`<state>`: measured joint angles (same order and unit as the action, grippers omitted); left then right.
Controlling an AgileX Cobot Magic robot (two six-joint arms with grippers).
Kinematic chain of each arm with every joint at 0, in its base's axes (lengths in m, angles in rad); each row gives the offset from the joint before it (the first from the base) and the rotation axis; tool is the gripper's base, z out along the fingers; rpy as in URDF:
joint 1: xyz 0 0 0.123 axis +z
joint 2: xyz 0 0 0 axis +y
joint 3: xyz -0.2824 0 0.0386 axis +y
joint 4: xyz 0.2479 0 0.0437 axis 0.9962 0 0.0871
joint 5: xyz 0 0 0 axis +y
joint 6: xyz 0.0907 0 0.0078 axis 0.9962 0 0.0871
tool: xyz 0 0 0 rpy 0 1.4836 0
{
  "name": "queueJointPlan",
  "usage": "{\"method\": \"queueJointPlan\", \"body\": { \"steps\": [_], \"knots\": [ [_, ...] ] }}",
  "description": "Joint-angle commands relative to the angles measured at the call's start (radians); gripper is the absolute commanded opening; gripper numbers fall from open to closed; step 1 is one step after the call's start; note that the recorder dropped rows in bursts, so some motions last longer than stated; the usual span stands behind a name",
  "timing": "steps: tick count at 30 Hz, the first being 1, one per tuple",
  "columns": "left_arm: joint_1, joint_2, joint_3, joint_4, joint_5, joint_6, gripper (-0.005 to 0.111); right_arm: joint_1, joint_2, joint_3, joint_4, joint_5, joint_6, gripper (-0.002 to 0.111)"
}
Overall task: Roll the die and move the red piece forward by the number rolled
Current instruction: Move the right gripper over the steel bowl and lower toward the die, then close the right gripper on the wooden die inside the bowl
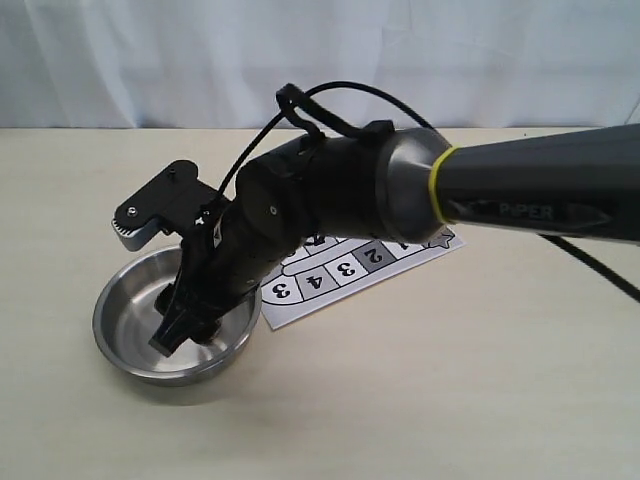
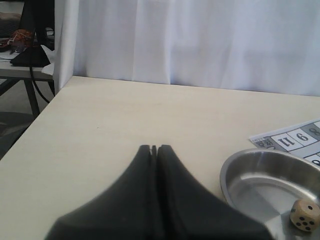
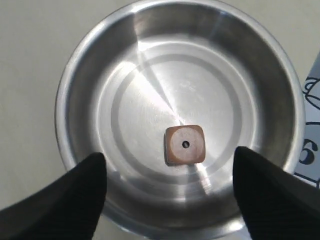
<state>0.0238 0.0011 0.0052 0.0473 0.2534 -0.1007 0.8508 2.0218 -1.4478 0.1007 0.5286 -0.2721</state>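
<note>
Die point(image 3: 185, 144) in steel bowl point(image 1: 125, 357), lower left of exterior frame, between right gripper's point(image 3: 169, 156) wide jaws; left gripper's point(image 2: 154, 148) jaws closed, empty. Risk: off-centre pinch skidding it across slick steel.

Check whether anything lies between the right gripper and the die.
Nothing visible does. The die lies alone on the floor of the bowl, and the right gripper hangs above it, open, a finger to either side. The bowl's wall is no bar from above.
</note>
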Motion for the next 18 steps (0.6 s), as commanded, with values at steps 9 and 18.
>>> {"method": "queueJointPlan", "body": {
  "steps": [9, 18],
  "knots": [
    [0.0, -0.001, -0.005, 0.001, -0.011, 0.0, 0.0, 0.0, 0.088, -0.005, -0.01, -0.162, -0.004, 0.069],
    [0.0, -0.001, -0.005, 0.001, -0.011, 0.0, 0.0, -0.008, 0.14, -0.005, -0.02, -0.167, -0.004, 0.069]
  ]
}}
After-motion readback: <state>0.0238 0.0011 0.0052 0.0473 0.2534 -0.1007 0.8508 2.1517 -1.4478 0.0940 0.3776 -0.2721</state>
